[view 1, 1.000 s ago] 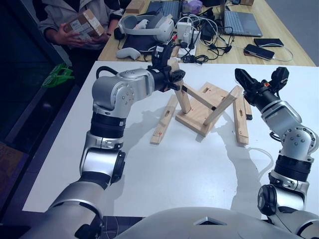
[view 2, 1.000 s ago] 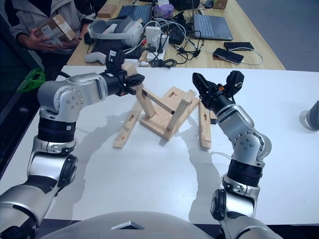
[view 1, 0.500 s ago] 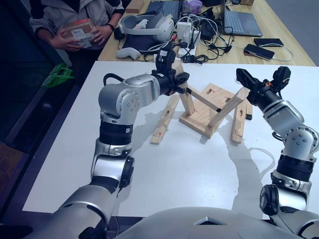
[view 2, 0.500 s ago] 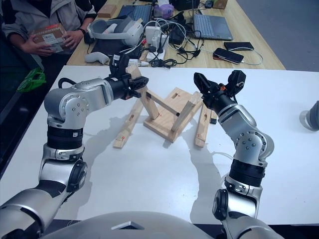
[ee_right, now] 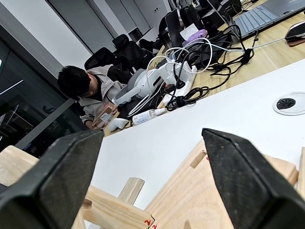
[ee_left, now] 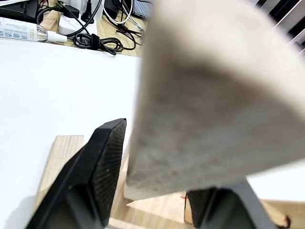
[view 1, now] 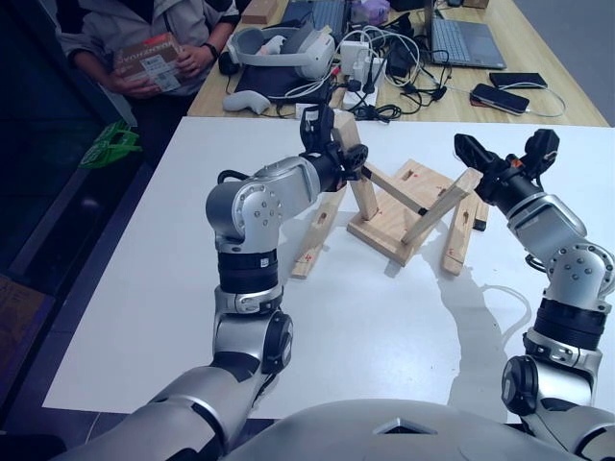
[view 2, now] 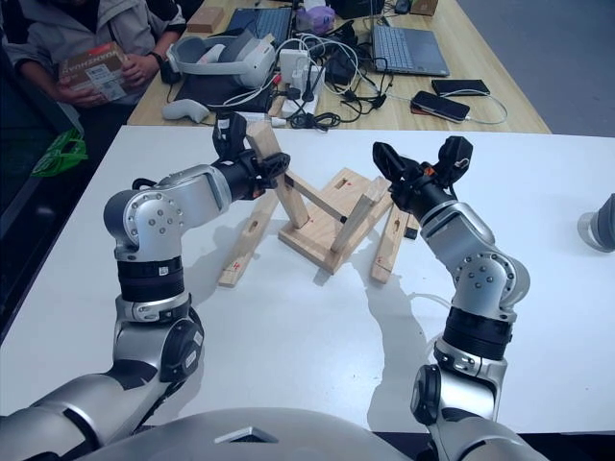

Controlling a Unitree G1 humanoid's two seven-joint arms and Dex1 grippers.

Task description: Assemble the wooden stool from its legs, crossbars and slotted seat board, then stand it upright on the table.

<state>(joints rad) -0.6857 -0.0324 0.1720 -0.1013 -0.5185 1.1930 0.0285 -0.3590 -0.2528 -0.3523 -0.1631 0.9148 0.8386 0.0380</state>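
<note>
Part-built pale wooden stool (view 1: 384, 230) lies tilted on white counter (view 1: 365, 336). Left hand (view 1: 344, 158) clenched on its 10 o'clock leg (view 1: 363, 197). Right hand (view 1: 502, 158) spread open, just beside 2 o'clock leg (view 1: 437, 206). Advise: steady both legs and press joints square before uprighting.

An office lab: wooden desk (view 2: 509, 96) with laptops (view 2: 408, 48), cables (view 2: 336, 72) and a headset (view 2: 226, 53) (swivel chairs (ee_right: 121, 47) behind).
</note>
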